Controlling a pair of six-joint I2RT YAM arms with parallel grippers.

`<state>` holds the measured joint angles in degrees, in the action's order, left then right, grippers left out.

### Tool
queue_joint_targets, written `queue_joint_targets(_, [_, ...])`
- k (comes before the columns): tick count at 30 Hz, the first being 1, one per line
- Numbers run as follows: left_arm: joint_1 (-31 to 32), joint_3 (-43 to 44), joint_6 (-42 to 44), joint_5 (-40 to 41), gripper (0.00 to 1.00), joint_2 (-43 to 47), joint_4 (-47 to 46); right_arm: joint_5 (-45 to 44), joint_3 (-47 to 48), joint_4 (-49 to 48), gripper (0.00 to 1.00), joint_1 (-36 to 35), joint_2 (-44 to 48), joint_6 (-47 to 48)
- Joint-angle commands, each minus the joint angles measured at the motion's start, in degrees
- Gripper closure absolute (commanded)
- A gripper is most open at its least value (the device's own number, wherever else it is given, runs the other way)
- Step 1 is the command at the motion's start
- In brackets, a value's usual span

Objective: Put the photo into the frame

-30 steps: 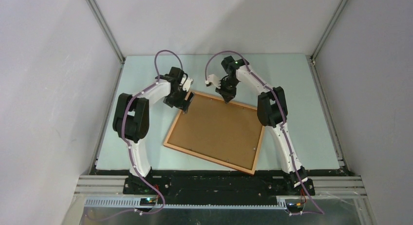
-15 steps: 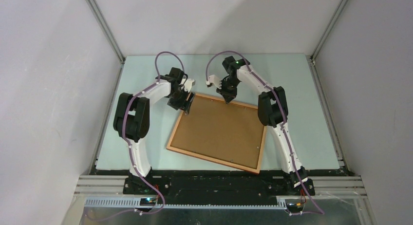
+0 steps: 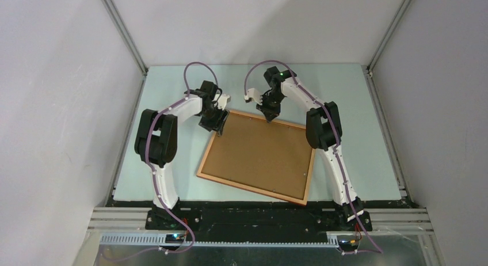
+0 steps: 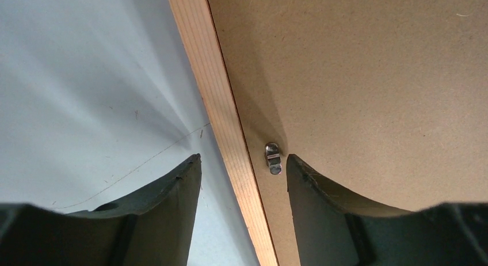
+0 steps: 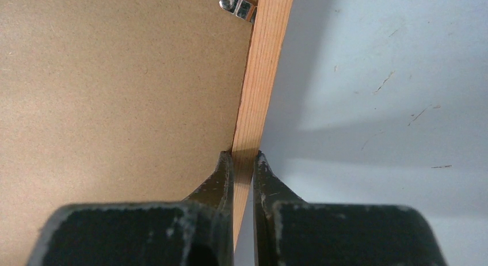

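Orange-brown frame (image 4: 216, 105): back up on the table (image 4: 86, 76), backing board (image 4: 374, 76) seated in it; we see no photo.
Left gripper (image 4: 241, 162): jaws apart, astride the left rail, which runs lengthwise between them.
Right gripper (image 5: 242, 156): pinching the far rail.

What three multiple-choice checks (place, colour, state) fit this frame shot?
1. Where on the frame is the right gripper? A) near edge B) far edge C) nowhere near it
2. What colour is the backing board? A) white B) black C) brown
3. How do the left gripper's fingers stand? A) apart, astride the frame's left rail B) shut on that rail C) shut, lifted clear
Key: 1 B, the top view shows it on the far rail; 2 C, brown fills the frame in every view; 3 A, the left wrist view shows a gap beside each finger.
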<state>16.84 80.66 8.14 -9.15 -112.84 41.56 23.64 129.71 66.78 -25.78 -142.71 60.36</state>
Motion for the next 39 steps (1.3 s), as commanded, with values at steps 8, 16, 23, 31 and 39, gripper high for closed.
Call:
queue_joint_targets(8, [1.2,-0.7,1.7,2.7,0.46,-0.2,0.3,-2.6,-2.3,-0.6,1.0,0.8,1.0,3.6])
queue_joint_targets(16, [1.3,-0.1,2.4,3.5,0.59,0.1,0.3,-2.6,-3.0,-0.7,1.0,0.7,1.3,3.6])
queue_joint_targets(23, [1.3,0.7,2.9,3.4,0.7,-0.1,0.3,-2.7,-3.5,-1.1,1.0,0.6,1.4,3.5])
queue_joint_targets(31, [1.3,2.0,4.3,3.8,0.79,-1.1,0.4,-2.9,-4.0,-1.3,1.0,0.7,1.6,3.6])
queue_joint_targets(39, [1.3,0.9,5.2,5.5,0.61,-0.4,0.4,-3.1,-4.9,-1.7,1.0,0.7,1.8,3.6])
